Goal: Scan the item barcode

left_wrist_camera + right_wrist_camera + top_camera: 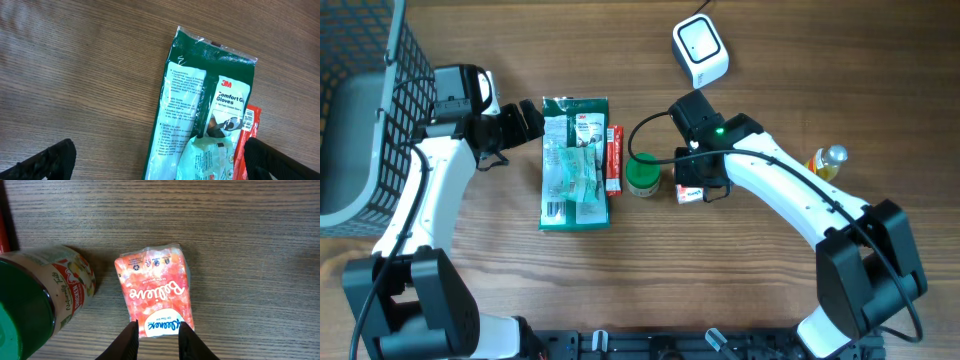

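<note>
Left gripper [165,162] stood spread to its widest, holding nothing, its black fingers [50,161] in the air to the left of the green glove pack [200,120] without touching it. Right gripper [158,326] had its jaws only narrowly apart, tips above the near end of the orange tissue pack [155,290]. They were not pinching it. The pack lay flat on the wooden table [240,240]. The black wire basket [380,90] sat far left of the glove pack. The glove pack lay flat with its label up, reading "3M" and "Comfort ... Gloves", beside a white panel of fine print too small to read. The white scanner [700,50] was up and to the right of the glove pack, well apart from it. The green-lidded jar [642,175] stood right of the glove pack, its label showing script "Naturally" and the rest unclear. A slim red pack [614,158] lay along the glove pack's right edge, touching it, with a barcode [247,120] visible on its end. The tissue pack sat further right of the glove pack, just past the jar, with white script reading roughly "Believe" and a blue logo in a white oval. A small yellow bottle [827,162] lay farthest right.
</note>
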You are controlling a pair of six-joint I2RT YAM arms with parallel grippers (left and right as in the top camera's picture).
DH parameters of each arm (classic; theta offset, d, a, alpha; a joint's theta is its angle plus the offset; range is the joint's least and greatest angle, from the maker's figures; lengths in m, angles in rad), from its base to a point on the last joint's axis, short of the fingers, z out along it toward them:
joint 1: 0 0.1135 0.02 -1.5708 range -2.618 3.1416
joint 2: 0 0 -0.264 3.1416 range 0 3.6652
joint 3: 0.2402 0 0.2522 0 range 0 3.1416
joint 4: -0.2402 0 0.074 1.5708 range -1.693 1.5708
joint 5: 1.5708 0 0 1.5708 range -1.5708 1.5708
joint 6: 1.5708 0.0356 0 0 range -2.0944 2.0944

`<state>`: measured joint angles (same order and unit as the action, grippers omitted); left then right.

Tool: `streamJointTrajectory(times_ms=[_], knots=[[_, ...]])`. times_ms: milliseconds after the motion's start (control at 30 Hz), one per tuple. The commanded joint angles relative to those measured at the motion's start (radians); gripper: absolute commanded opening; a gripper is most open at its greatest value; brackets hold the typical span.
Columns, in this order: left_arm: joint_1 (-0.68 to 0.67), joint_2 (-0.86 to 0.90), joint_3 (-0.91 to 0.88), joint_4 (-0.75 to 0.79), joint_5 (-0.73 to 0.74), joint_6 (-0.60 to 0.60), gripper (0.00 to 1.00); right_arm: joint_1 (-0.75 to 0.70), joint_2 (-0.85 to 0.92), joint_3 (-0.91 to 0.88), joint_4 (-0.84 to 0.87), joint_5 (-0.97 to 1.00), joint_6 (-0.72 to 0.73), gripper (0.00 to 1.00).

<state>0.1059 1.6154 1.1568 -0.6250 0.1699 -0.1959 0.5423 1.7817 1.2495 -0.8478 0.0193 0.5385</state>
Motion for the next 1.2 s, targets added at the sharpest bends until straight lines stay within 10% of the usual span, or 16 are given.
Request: streamJointTrajectory(times_ms=[0, 233, 300, 367, 567, 1167], knots=[[0.008, -0.011, 0.013, 0.004, -0.007, 0.009, 1.00, 0.008, -0.005, -0.015, 0.010, -0.020, 0.011, 0.26], [0.009, -0.011, 0.013, 0.003, -0.007, 0.009, 1.00, 0.011, -0.005, -0.015, 0.058, -0.058, 0.012, 0.25], [0.009, -0.011, 0.013, 0.004, -0.007, 0.009, 1.00, 0.011, -0.005, -0.015, 0.060, -0.057, 0.010, 0.64], [0.009, -0.011, 0.013, 0.004, -0.007, 0.009, 1.00, 0.010, -0.005, -0.015, 0.070, -0.058, 0.012, 0.73], [0.008, -0.011, 0.013, 0.003, -0.006, 0.009, 1.00, 0.010, -0.005, -0.015, 0.103, -0.092, 0.011, 0.41], [0.009, -0.011, 0.013, 0.004, -0.007, 0.009, 1.00, 0.010, -0.005, -0.015, 0.075, -0.080, -0.015, 0.43]])
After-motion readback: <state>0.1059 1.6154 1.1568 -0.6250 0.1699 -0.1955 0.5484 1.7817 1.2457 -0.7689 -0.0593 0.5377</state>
